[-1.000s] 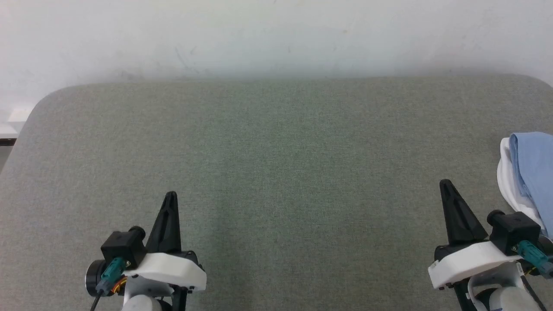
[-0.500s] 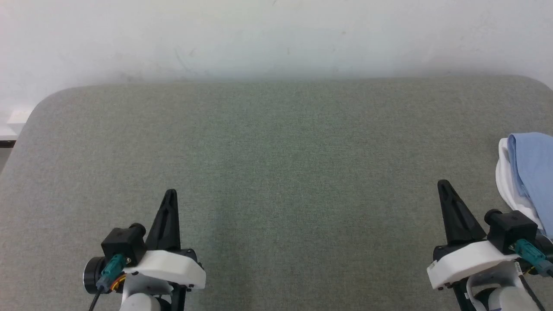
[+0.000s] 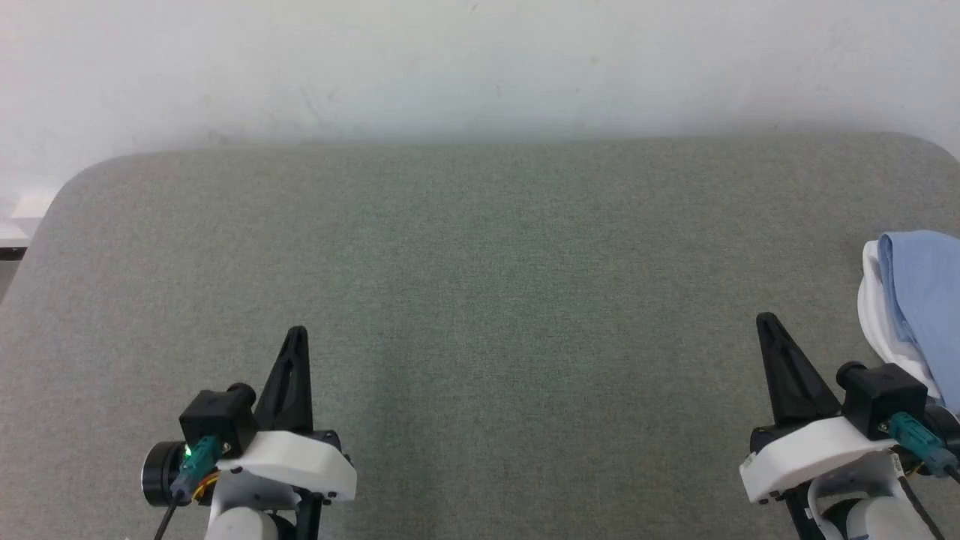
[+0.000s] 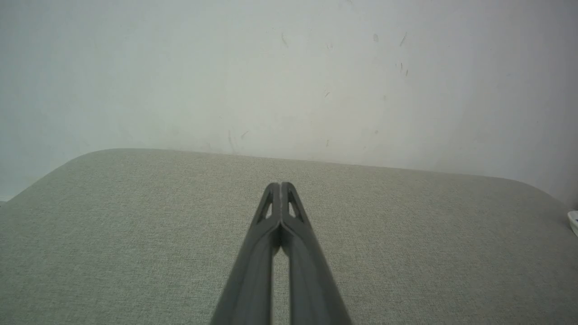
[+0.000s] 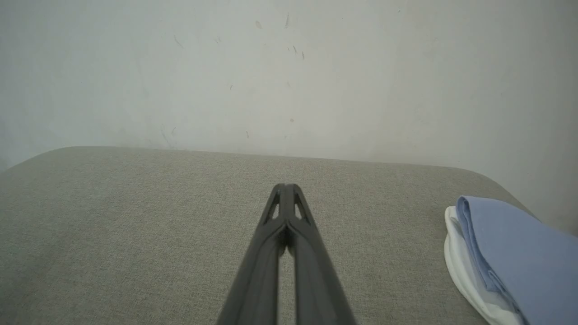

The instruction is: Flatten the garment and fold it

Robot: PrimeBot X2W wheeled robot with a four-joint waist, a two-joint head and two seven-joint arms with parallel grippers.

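Two pincers, left pincer and right pincer, one garment, one grey table.

I see the table in grey-green with a fine woven speckle, and the wall in white with a few small dark marks. The garment is light blue over white. The left gripper and right gripper are black, with white shells and teal plugs.

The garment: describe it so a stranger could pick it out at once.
Start from the grey-green padded table against the white wall. At its right edge, just right of the shut right gripper, lies the garment. It is light blue cloth with a white edge, unlike the black gripper and plain tabletop.
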